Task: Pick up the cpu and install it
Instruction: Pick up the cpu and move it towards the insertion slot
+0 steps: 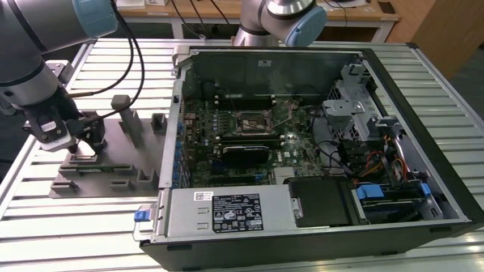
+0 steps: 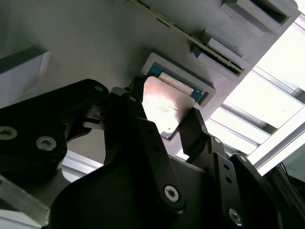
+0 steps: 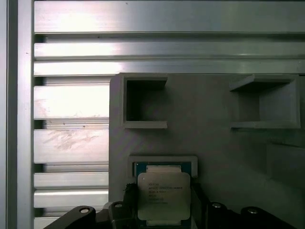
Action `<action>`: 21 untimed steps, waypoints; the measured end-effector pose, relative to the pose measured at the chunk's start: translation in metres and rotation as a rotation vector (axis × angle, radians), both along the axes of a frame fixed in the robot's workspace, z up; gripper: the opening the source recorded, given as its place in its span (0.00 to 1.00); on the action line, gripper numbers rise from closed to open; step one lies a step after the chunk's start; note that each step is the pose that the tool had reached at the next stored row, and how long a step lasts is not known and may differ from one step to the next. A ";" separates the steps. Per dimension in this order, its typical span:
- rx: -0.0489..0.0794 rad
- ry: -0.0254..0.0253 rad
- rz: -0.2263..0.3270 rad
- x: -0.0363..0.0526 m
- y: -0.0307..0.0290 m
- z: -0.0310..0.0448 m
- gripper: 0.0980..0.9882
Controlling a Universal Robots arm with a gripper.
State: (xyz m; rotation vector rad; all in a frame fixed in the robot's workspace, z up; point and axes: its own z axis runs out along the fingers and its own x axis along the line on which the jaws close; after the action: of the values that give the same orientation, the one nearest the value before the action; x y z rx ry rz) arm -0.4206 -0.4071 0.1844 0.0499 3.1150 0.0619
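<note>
While the gripper (image 1: 85, 148) sits low over the grey fixture (image 1: 113, 173) at the exterior view's left, the cpu (image 2: 164, 107) is seen between its two black fingers (image 2: 198, 131), which are pressed against opposite edges of the chip. The cpu lies flat in a shallow square pocket of the fixture, silvery plate up, with a strip of blue-green showing along one edge. Bare fixture surface is left around the pocket. Two box-shaped recesses (image 3: 143, 102) stand near it, and upright blocks (image 1: 124, 116) rise close to the gripper. A slatted aluminium table (image 1: 90, 232) is seen past the fixture's edge. Just beside the fixture, to the exterior view's right, an open computer case (image 1: 378, 62) lies on its side. Its motherboard (image 1: 200, 119) is exposed, with a square socket (image 1: 250, 122) near the middle. A black cable (image 1: 136, 62) hangs by the arm, and a second arm (image 1: 291, 17) stands at the far side.
</note>
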 end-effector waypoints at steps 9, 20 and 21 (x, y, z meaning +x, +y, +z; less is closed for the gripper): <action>0.000 0.0001 0.000 0.0000 0.0000 0.0176 0.50; 0.000 0.0000 0.000 0.0000 0.0000 0.0333 0.50; 0.000 0.0000 0.000 0.0000 0.0000 0.0340 0.50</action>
State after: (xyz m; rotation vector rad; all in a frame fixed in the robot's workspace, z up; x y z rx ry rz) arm -0.4206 -0.4071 0.2184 0.0500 3.1150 0.0619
